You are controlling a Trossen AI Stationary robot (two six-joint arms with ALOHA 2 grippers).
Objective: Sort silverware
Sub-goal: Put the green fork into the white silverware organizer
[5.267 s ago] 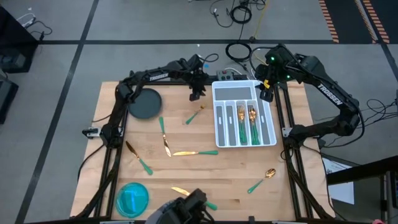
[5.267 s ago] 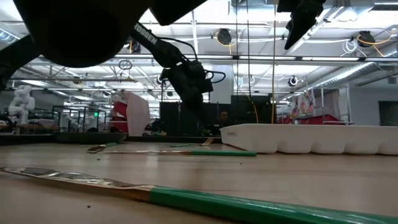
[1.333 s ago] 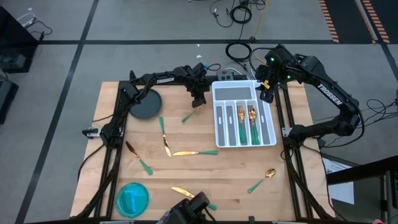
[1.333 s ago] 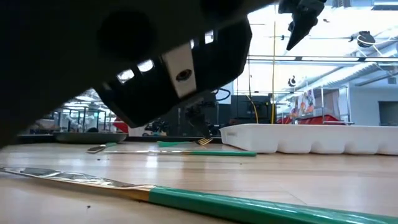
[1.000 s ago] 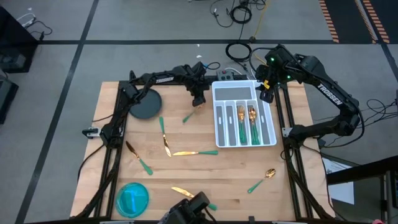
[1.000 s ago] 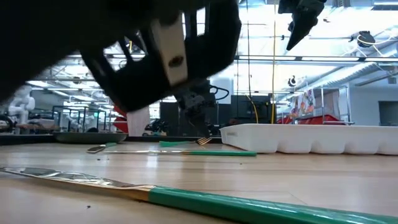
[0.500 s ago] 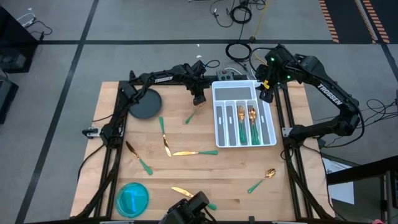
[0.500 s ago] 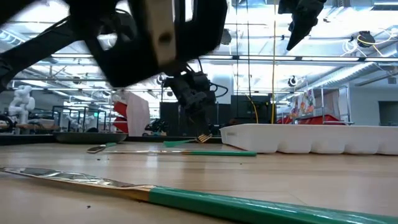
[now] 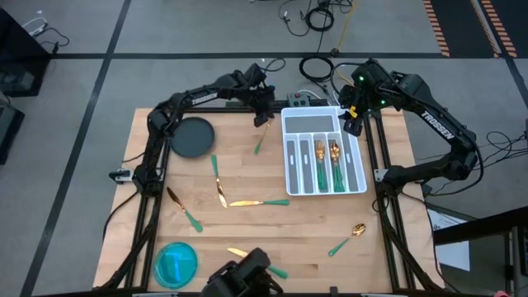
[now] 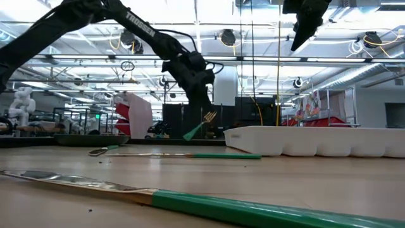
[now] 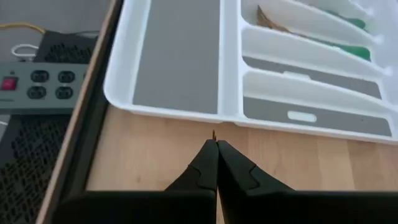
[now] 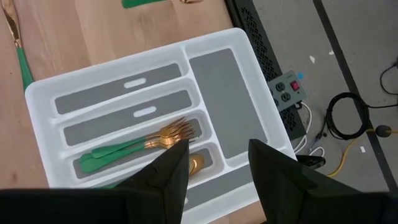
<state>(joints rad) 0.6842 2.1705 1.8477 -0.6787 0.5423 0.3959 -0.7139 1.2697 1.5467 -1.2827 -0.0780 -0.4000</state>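
Left gripper (image 9: 262,118) has lifted a fork (image 10: 201,125), pinched shut; white tray (image 9: 356,183), centre-right, holds forks and spoons; right gripper (image 12: 213,163) hangs open, empty

Tray (image 9: 289,169) lies right of scattered silverware (image 9: 219,194); left claw (image 9: 262,122) holds a fork (image 9: 261,142) beside it

A robotics lab or industrial hall: ceiling trusses (image 10: 266,60) and strip lights overhead, taped grey floor (image 9: 74,49), loose cables (image 9: 318,16), a white humanoid robot (image 10: 22,101) far left.
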